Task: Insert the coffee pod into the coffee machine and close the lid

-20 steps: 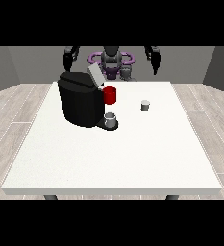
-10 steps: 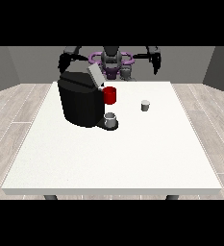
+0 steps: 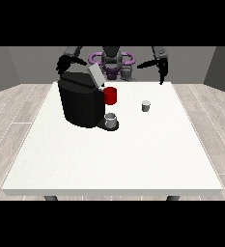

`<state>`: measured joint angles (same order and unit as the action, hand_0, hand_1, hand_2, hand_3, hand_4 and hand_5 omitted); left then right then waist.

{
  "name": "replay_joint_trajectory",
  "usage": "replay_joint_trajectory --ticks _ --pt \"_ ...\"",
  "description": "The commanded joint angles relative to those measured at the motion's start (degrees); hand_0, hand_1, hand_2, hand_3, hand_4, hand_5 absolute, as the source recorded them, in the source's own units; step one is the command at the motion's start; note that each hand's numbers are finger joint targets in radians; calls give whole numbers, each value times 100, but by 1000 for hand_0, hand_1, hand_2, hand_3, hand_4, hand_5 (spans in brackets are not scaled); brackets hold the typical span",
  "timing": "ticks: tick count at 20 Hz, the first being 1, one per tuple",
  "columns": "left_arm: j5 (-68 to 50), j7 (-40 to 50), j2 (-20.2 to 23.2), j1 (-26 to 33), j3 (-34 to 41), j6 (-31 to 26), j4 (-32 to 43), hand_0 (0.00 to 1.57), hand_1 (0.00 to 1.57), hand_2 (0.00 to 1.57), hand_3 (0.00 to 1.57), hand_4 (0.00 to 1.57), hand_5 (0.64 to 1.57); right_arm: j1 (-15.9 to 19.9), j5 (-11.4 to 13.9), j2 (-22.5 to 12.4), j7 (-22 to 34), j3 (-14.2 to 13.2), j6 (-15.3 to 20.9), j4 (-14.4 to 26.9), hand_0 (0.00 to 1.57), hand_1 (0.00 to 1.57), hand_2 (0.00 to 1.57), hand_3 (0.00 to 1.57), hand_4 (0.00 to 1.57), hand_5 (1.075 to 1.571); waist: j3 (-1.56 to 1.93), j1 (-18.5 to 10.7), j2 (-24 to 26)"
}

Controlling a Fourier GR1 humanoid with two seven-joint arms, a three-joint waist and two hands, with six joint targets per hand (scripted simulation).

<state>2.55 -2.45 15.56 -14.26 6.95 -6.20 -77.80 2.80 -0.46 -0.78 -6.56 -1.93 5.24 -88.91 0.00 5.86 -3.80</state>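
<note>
A black coffee machine [image 3: 80, 101] stands on the white table [image 3: 114, 154] at the back left, its grey lid [image 3: 95, 75] tilted up and a red part [image 3: 111, 95] on its front. A grey cup [image 3: 112, 119] sits on its drip tray. The small grey coffee pod [image 3: 146, 105] stands upright on the table to the right of the machine. The hand at the view's right [image 3: 161, 67] hangs above the table's far edge, behind and right of the pod, fingers pointing down. The hand at the view's left [image 3: 63, 64] hovers behind the machine's top.
The robot's torso [image 3: 112, 61] stands behind the table's far edge. Grey wood floor surrounds the table. White tabletop stretches from the machine and pod to the near edge.
Both arms have spread outward. The hand at the view's right moved forward over the far edge. Pod, cup and machine have not moved.
</note>
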Motion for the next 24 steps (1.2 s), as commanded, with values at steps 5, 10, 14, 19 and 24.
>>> replay_joint_trajectory --ticks 5,10,14,19,24 --pt "160 136 489 -668 268 -290 1354 0 0 0 0 0 1571 179 -111 -132 235 92 -101 -295 0 0 0 0 283 1571 -1 298 -305" --pt "501 -253 361 -1150 255 104 2082 0 0 0 0 0 1571 520 -93 -183 308 116 -70 -169 0 0 0 0 332 1571 -2 376 -726" --pt "719 -98 503 -1490 193 75 2520 0 0 0 0 0 1571 635 65 -16 422 197 229 31 0 0 0 0 397 1571 -1 308 -721" --pt "1095 -566 599 -1424 9 86 2865 0 0 113 0 0 1571 664 -22 -141 223 50 104 335 0 0 0 0 389 1571 -1 257 -887" --pt "1328 -420 656 -1653 -97 -64 3209 223 223 529 222 0 1571 661 273 -48 56 78 393 779 0 0 0 0 424 1571 0 109 -676"
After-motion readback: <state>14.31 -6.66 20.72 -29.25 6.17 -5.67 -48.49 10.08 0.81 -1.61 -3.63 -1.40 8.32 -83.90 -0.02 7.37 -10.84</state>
